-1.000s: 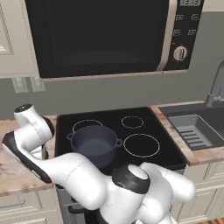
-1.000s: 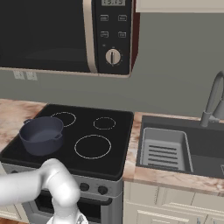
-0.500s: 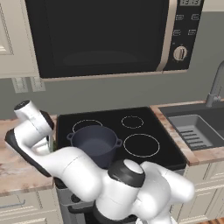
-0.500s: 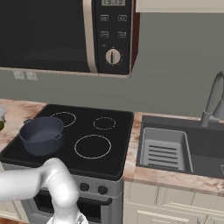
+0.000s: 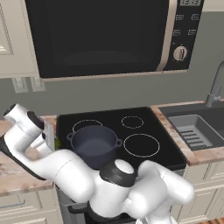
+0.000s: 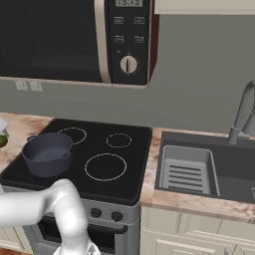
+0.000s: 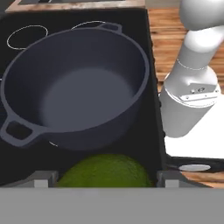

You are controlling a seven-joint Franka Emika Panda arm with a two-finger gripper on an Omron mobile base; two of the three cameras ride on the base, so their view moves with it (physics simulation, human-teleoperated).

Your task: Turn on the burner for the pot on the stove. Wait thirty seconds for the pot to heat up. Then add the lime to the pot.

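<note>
Since a moment ago, the white arm (image 5: 65,168) has swung further left, over the bench (image 5: 12,180). Its tool (image 7: 105,180) stands wide around the small dark green round lime (image 7: 105,172), near the round grey-blue metal pot (image 5: 95,144) on the black glass stove (image 5: 151,127).

I count one pot (image 7: 76,85) just ahead of the tool and one lime (image 7: 106,174) right at its tips. The stove (image 6: 137,172) is one unit; from here I make out four white rings (image 6: 105,167) on its glass and two black knobs (image 6: 116,216) on the steel front, more possibly hidden by the arm. Beyond the tool: one microwave (image 6: 74,40), one sink (image 6: 187,169), one faucet (image 6: 243,112).
</note>
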